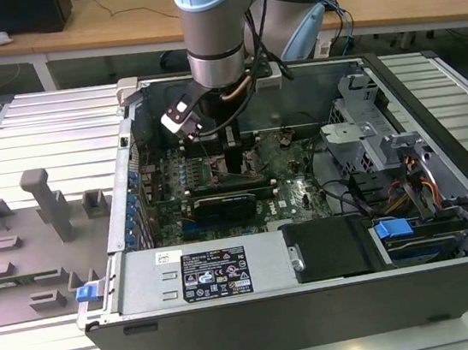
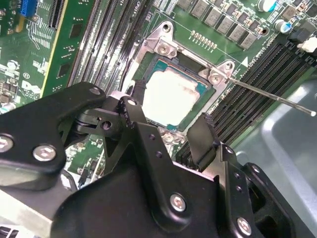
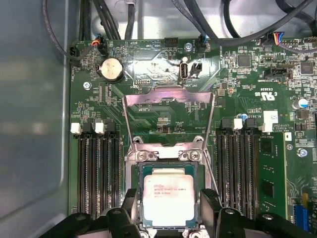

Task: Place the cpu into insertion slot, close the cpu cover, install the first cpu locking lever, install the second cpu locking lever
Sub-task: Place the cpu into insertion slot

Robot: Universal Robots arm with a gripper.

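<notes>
Gripper [image 2: 168, 119] spread wide, straddling the cpu [image 3: 168, 191], gripping nothing. We're seeing the cpu lying in the insertion slot [image 2: 176, 60], cpu cover [image 3: 168, 97] standing open. Risk we're flagging: the gripper clipping the cpu's edge and skewing it in the slot.

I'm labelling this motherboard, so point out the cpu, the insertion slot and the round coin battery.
cpu [image 3: 168, 197]: first wrist view, middle of its metal face.
insertion slot [image 2: 184, 55]: second wrist view, black frame beside the cpu.
coin battery [image 3: 111, 69]: first wrist view, centre of its face.
</notes>
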